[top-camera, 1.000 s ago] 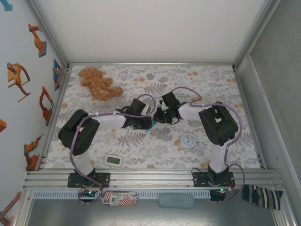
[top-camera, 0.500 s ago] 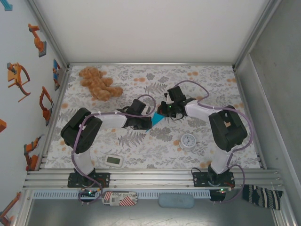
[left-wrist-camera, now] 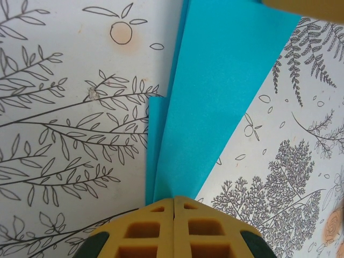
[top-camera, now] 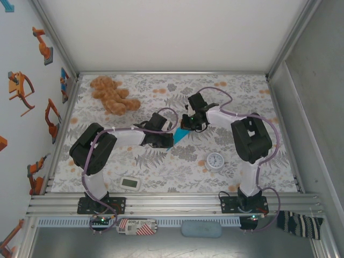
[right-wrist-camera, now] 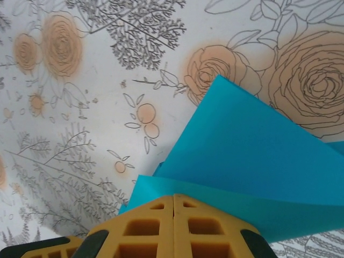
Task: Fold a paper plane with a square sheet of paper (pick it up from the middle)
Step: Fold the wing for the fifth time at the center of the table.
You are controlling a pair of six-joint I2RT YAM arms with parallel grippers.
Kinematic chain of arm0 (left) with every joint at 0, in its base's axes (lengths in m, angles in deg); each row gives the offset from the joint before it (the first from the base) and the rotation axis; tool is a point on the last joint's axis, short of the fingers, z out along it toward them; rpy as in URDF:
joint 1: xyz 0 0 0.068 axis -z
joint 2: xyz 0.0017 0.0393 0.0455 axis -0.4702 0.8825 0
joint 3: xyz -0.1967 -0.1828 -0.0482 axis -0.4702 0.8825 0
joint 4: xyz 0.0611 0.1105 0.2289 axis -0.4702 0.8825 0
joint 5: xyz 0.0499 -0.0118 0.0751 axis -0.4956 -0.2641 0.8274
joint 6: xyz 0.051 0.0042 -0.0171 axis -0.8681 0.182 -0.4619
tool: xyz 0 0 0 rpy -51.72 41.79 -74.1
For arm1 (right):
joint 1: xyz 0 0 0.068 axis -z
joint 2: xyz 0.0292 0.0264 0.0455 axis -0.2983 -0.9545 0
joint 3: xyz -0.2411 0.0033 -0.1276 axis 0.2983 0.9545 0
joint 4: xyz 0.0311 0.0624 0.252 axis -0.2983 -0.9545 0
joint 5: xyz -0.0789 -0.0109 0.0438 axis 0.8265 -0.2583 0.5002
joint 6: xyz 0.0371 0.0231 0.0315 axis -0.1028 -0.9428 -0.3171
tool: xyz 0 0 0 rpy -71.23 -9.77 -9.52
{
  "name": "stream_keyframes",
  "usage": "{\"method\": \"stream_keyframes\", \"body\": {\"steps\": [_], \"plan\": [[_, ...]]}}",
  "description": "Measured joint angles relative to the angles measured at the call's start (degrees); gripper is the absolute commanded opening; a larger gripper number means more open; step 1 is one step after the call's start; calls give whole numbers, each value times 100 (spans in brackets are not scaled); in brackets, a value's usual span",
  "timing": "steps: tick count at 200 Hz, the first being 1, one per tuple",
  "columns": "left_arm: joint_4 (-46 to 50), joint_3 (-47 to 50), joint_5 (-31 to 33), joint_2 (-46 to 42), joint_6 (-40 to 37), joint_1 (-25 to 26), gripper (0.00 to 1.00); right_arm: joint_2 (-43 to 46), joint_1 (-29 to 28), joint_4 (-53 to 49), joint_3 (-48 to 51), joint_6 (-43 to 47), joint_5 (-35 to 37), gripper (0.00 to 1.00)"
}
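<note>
From above I count two arms, one teddy bear (top-camera: 110, 95), one round clock (top-camera: 215, 160), one little white gadget (top-camera: 131, 184) and one blue paper (top-camera: 181, 135). The paper sits mid-table between the left gripper (top-camera: 169, 141) and the right gripper (top-camera: 187, 128), slanting from near-left to far-right.

At the left wrist, the pincer is pressed together on the paper's narrow end. The strip gets wider going up.

At the right wrist, the pincer is clamped on the paper's edge. One corner points up.
</note>
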Motion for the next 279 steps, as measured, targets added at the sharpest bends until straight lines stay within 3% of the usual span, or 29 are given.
{"method": "stream_keyframes", "body": {"steps": [143,220,279], "plan": [[173,-476,-317,-11,-83,-44,6,-199,0,-262,-31,96,83,0],[-22,-1097,-352,852,48,-98,3,-199,0,-221,-28,94,76,0],[17,-1130,-247,907,136,-118,2,232,72,212,496,33,61,0]]}}
